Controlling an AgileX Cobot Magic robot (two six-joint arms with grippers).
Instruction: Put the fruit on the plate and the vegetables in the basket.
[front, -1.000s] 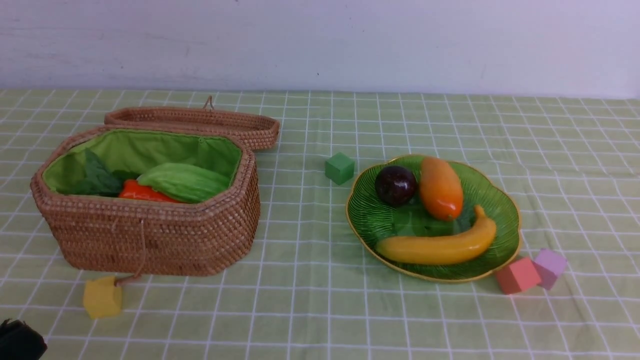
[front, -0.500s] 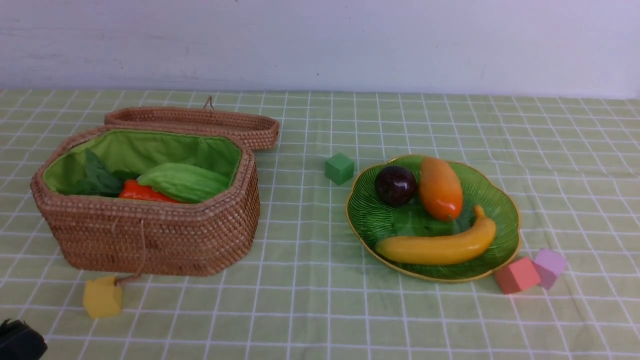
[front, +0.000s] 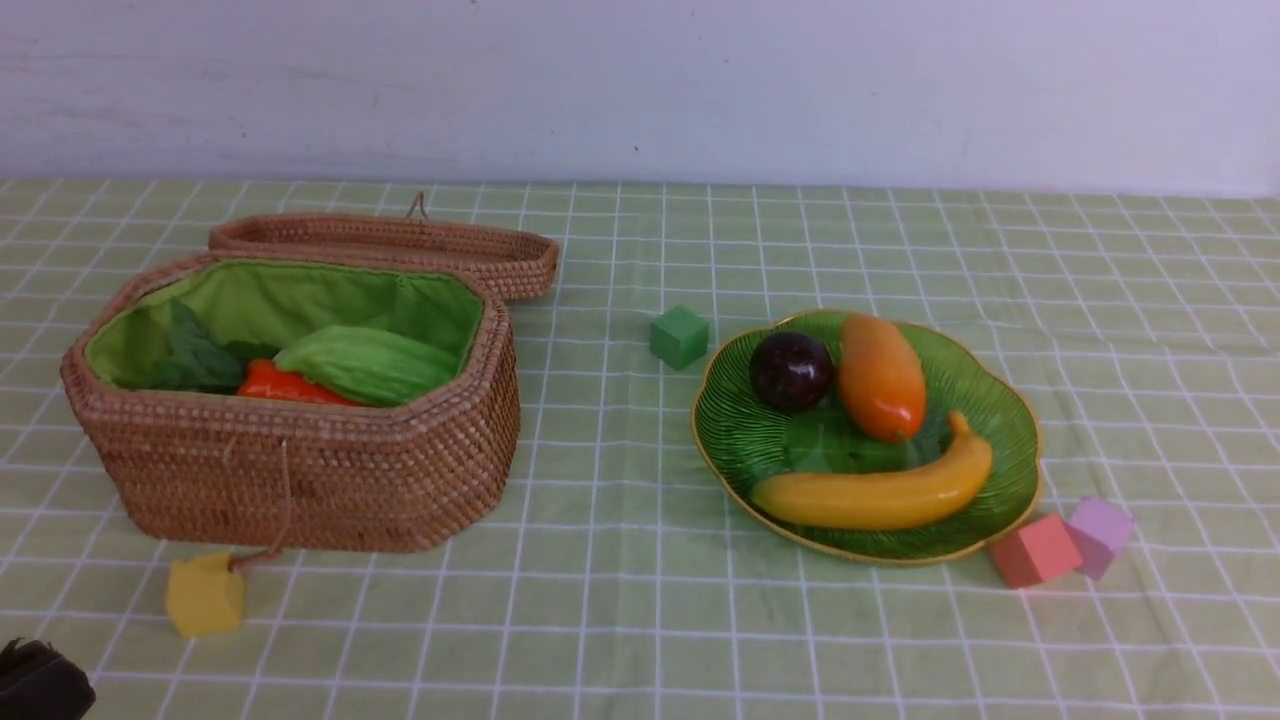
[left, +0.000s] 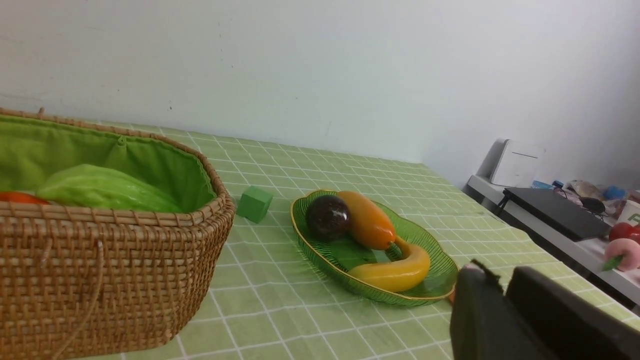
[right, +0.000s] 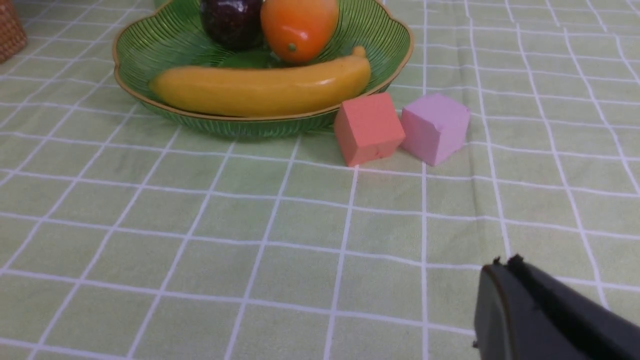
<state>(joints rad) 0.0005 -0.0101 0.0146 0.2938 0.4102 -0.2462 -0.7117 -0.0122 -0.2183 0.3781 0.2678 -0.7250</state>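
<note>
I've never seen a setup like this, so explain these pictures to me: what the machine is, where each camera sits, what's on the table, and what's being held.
This is a two-armed robot. One camera looks forward from between the arms; each wrist carries another. The dark shapes at the wrist pictures' edges are the left gripper and right gripper, both shut and holding nothing. On the checked tablecloth, an open wicker basket holds a gourd, a red pepper and leaves. The green plate holds a banana, mango and mangosteen. Yellow, green, red and purple cubes lie around.

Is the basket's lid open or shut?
Open: the lid lies flipped back behind the basket, showing gourd and red pepper inside.
</note>
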